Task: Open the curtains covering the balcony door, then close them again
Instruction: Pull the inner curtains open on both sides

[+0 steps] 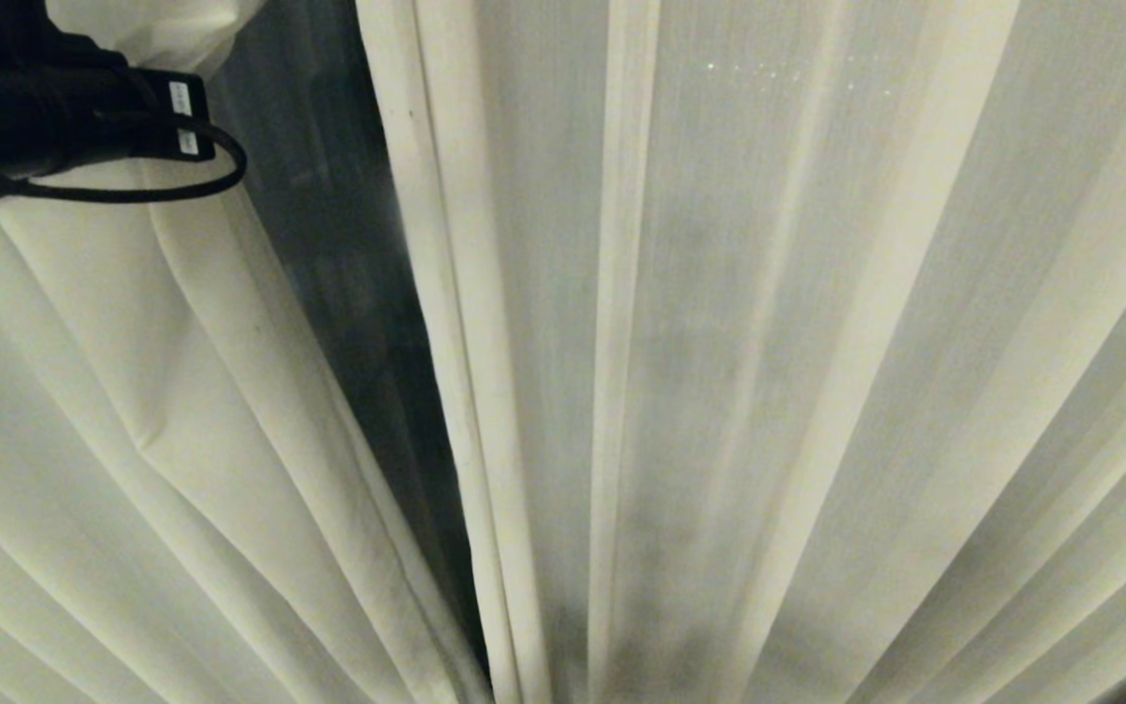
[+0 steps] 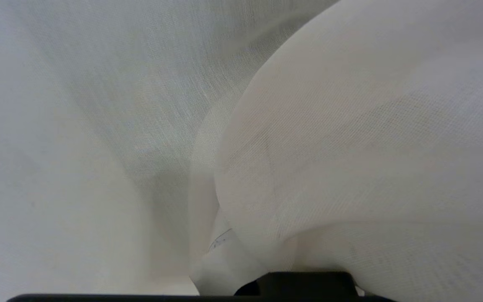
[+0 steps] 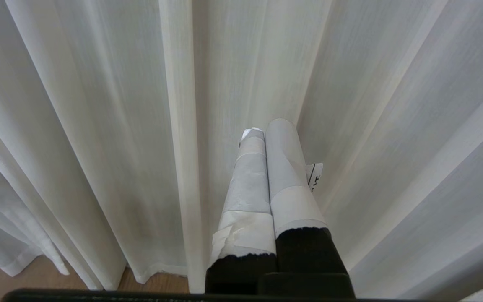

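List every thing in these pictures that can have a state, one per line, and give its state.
curtains: parted, a narrow dark gap between the two panels.
left curtain panel: bunched and pulled aside at the top.
balcony door: a dark strip shows through the gap.
left gripper: shut on the curtains, buried in fabric.
right gripper: shut, holding nothing, fingers together.

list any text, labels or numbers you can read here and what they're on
Nothing here is legible.
Two small white tags on the cabling of the left arm: print too small to read.
White paper tag beside the right gripper, whose taped fingers are shut: dark handwritten strokes, only partly visible, not readable.
Faint mark on the fabric in the left wrist view: unreadable.
The curtains carry no print.
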Controlling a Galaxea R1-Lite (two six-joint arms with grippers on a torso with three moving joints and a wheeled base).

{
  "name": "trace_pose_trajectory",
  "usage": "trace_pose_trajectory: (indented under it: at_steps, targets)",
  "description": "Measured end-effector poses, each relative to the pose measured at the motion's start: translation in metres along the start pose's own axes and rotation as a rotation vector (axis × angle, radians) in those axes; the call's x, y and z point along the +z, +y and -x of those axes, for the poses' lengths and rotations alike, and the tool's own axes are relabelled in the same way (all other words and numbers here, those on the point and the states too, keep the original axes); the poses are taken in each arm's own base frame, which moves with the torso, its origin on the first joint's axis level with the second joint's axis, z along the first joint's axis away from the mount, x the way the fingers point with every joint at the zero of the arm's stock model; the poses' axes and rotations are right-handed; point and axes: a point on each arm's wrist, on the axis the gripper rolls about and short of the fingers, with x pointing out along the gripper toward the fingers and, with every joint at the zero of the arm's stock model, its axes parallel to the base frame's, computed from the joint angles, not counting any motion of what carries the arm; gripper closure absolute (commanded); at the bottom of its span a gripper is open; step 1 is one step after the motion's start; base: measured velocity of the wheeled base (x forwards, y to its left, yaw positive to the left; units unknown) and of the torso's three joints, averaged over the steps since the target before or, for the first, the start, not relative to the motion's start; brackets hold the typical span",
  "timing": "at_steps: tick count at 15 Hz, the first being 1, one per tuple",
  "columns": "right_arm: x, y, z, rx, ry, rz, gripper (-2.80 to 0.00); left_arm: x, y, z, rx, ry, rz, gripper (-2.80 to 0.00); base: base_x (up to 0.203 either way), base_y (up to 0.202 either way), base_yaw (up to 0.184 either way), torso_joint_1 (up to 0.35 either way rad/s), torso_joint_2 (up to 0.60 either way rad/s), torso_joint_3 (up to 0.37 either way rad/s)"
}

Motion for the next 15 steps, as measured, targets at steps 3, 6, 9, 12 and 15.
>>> trace_pose_trajectory:
  at_steps: [3,6,9,12,15]
  targets:
    - [0.0000,0.0000,0.0000,0.000,0.000,0.000,0.00,-0.0004,0.0028,-0.0003,0.051,0.006,0.001,0.00,0.000,0.000,0.000,0.000,0.00,0.000]
    - [0.0000,0.0000,0.0000,0.000,0.000,0.000,0.00,-0.0013,0.0037,-0.0014,0.071,0.012,0.000,0.00,0.000,0.000,0.000,0.000,0.00,0.000]
    - [0.0000,0.0000,0.0000,0.000,0.000,0.000,0.00,-0.0026,0.0052,-0.0028,0.082,0.017,-0.001,0.00,0.000,0.000,0.000,0.000,0.00,0.000]
    - [0.0000,0.0000,0.0000,0.000,0.000,0.000,0.00,-0.0041,0.0054,-0.0036,0.094,0.023,-0.002,0.00,-0.001,0.133,-0.006,-0.003,0.00,0.003]
    - [0.0001,0.0000,0.0000,-0.001,-0.001,0.000,0.00,-0.0055,0.0057,-0.0033,0.099,0.029,-0.004,0.00,0.000,0.196,-0.002,0.003,0.00,0.003]
